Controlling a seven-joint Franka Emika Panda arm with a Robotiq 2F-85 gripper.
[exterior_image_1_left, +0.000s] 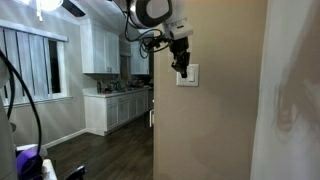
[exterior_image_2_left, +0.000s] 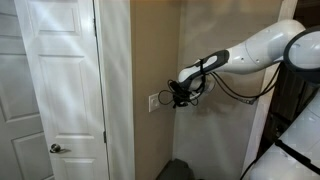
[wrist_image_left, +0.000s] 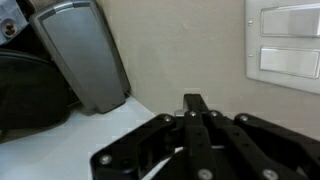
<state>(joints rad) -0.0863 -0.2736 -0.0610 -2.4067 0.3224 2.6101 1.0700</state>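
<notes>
gripper: black two-finger gripper (exterior_image_1_left: 183, 71) on the end of the white arm (exterior_image_2_left: 262, 48), held up at the wall (wrist_image_left: 180, 40); seen in both exterior views (exterior_image_2_left: 173, 98) and from the wrist (wrist_image_left: 193, 101)
fingers: clenched tight together, the tips meet in one narrow point in the wrist view, nothing between them
switch plate: white switch plate (exterior_image_1_left: 192, 78) fixed on the tan wall near the wall's corner edge, beside the door frame (exterior_image_2_left: 155, 100); in the wrist view it sits at the upper right (wrist_image_left: 252, 45)
switches: two flat rockers, side by side, left rocker and right rocker, both white
gripper vs plate: tip is a short way off the plate; in an exterior view it overlaps the plate's upper left part, in the wrist view the tip is lower and to the left of the plate, off the rockers; no contact
arm pose: comes in from the side and reaches across to the wall, black cable looped along the wrist
door: white panel door (exterior_image_2_left: 55, 90), closed, left of the plate past the wall corner
door knob: metal door knob (exterior_image_2_left: 57, 148) low on the door
kitchen: white cabinets (exterior_image_1_left: 100, 50) along the far wall, seen past the wall corner
window: window (exterior_image_1_left: 30, 65) with vertical blinds, dark outside
floor: dark wood floor (exterior_image_1_left: 100, 150)
</notes>
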